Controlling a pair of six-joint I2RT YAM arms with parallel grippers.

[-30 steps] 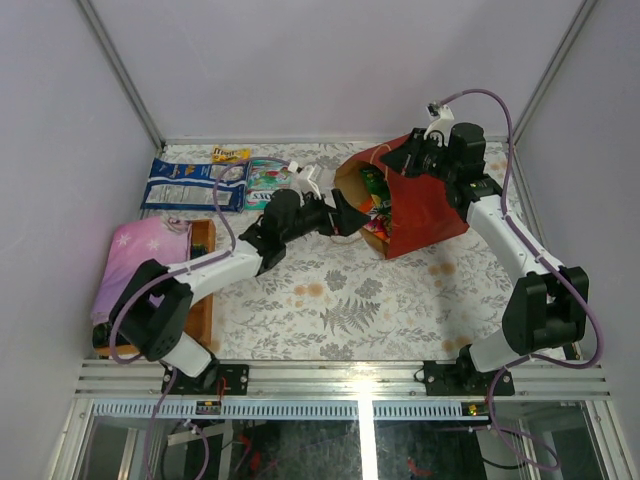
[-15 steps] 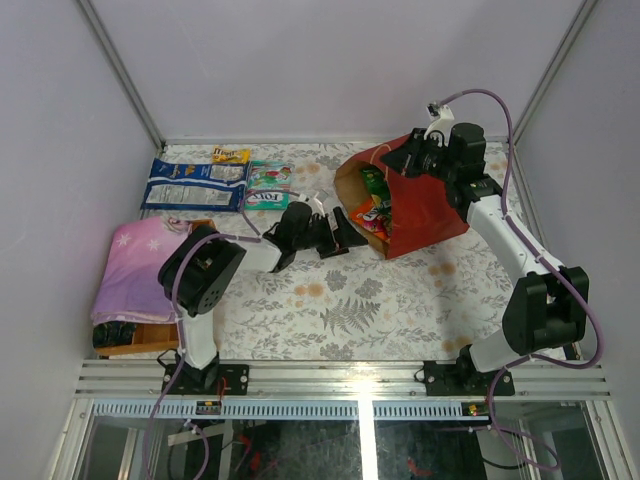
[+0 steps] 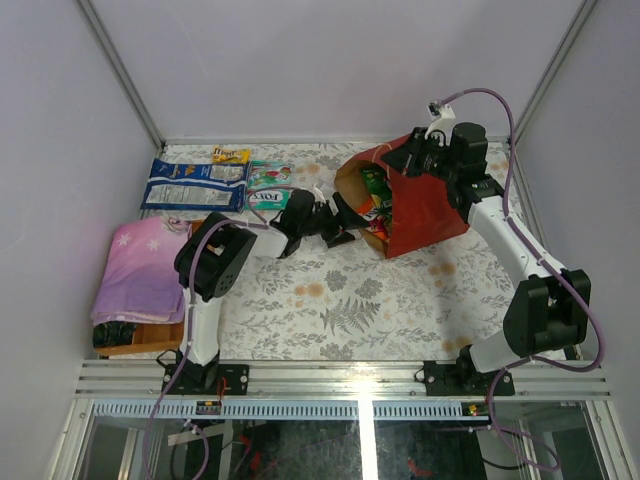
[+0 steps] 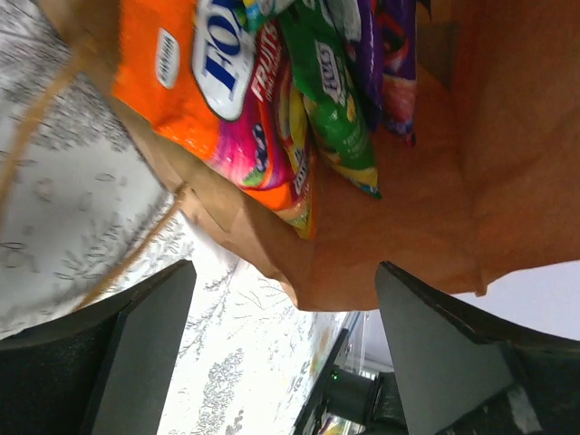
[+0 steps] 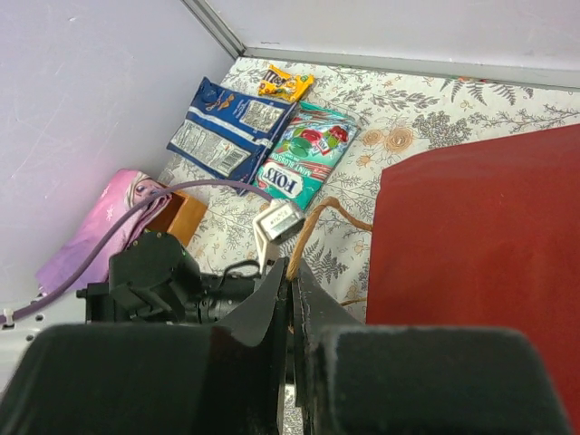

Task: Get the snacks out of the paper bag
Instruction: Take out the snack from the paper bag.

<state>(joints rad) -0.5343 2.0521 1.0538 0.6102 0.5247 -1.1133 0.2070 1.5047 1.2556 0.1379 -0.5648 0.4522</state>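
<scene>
1. From above: the left claw [image 3: 348,222] is spread wide and has nothing in it. Right in front of its tips is the open mouth of the red paper bag [image 3: 428,205]. Bright snack pouches [image 3: 374,203] lie inside the bag. Well behind this claw, a teal FOX'S pouch [image 3: 268,186], blue-and-white packs [image 3: 195,183] and a small yellow packet [image 3: 230,155] lie on the flowery table cloth [image 3: 340,300]. A pink cloth [image 3: 140,270] lies farther back over a wooden tray [image 3: 128,348]. The right claw [image 3: 408,158] sits at the bag's top edge.

2. From the left claw's camera: its two dark fingers [image 4: 136,344] stand far apart with nothing between them. Just past the tips is the bag's brown inside. An orange FOX'S pouch [image 4: 208,100], a green pouch [image 4: 335,100] and a purple pouch [image 4: 390,54] lie in there, and none of them touch the claw. A tan twine handle [image 4: 136,249] lies on the cloth beside one finger.

3. From the right claw's camera: this claw is squeezed tight shut. Another twine handle [image 5: 317,217] runs right into its tips, so it seems to pinch the bag by it. The bag's red side is just beside the claw. The left arm [image 5: 154,281] is past the tips, and the teal pouch and blue packs lie farther on.
</scene>
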